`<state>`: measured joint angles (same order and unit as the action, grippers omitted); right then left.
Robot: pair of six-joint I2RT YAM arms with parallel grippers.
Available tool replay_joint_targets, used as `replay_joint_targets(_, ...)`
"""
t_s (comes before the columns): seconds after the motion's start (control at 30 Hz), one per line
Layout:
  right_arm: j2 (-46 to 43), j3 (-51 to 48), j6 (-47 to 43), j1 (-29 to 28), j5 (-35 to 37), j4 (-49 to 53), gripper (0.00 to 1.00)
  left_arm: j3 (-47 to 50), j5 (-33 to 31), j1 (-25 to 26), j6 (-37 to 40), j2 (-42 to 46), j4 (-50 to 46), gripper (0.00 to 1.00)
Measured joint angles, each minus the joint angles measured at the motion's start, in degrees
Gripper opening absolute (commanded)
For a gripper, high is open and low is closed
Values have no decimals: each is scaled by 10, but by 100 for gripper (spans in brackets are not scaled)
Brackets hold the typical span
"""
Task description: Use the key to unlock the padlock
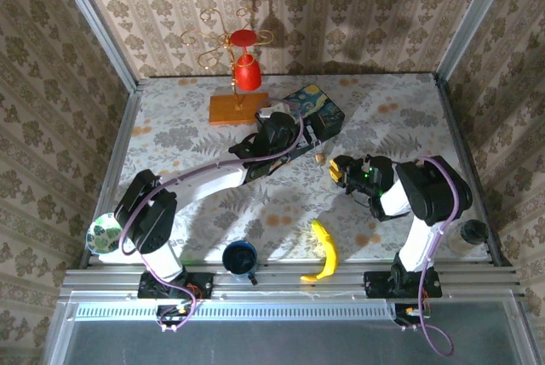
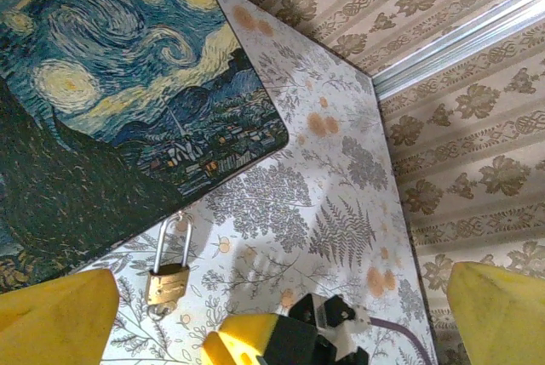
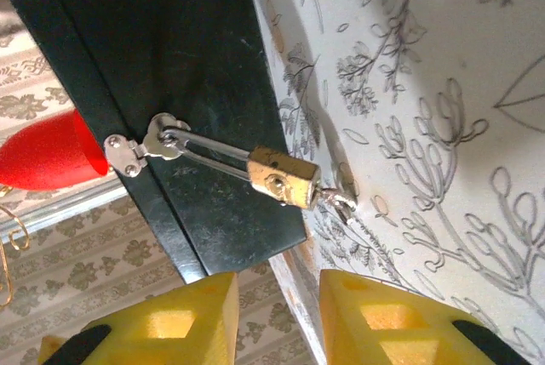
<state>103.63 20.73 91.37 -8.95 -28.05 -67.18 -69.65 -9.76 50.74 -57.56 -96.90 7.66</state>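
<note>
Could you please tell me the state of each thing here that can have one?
padlock: shackle closed, hanging through the box's hasp.
box: closed.
left gripper: wide open, empty.
right gripper: slightly open, empty.
blue cup: upright.

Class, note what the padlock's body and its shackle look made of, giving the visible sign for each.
Padlock body: probably brass, golden-yellow with a dull metallic sheen. Shackle: likely steel, silvery, thin, with bright glints.
</note>
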Motion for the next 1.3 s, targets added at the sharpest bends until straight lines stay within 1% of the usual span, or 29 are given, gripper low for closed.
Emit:
replay_joint_targets(0.13, -65, 1, -51, 0, 10, 82, 33, 3, -2, -3, 9, 0, -7, 100)
replay_joint_targets(0.27, -169, 11, -129, 0, 37, 221, 34, -7, 4, -2, 24, -3, -41, 99)
replay_joint_targets(0.4, -301, 39, -220, 0, 86, 376, 37, -54, -2, 13, 41, -39, -78, 96)
replay_joint_targets(0.53, -391, 59, -285, 3, 121, 478, 37, -97, -10, 46, 54, -99, -101, 89)
replay_joint_targets(0.67, -421, 60, -324, 9, 134, 544, 38, -105, -11, 68, 60, -146, -111, 89)
replay_joint_targets(0.7, -423, 60, -331, 10, 136, 558, 39, -105, -12, 70, 60, -158, -115, 90)
replay_joint_targets(0.8, -428, 60, -347, 11, 142, 588, 40, -108, -16, 70, 60, -186, -122, 99)
replay_joint_targets(0.93, -437, 60, -360, 11, 146, 607, 44, -118, -27, 65, 62, -212, -127, 100)
replay_joint_targets(1.03, -440, 60, -363, 11, 150, 615, 45, -134, -28, 61, 62, -229, -128, 94)
replay_joint_targets(1.13, -440, 60, -366, 11, 156, 619, 46, -148, -25, 53, 66, -243, -125, 84)
replay_joint_targets(1.3, -445, 60, -372, 11, 162, 626, 47, -160, -24, 39, 69, -265, -120, 78)
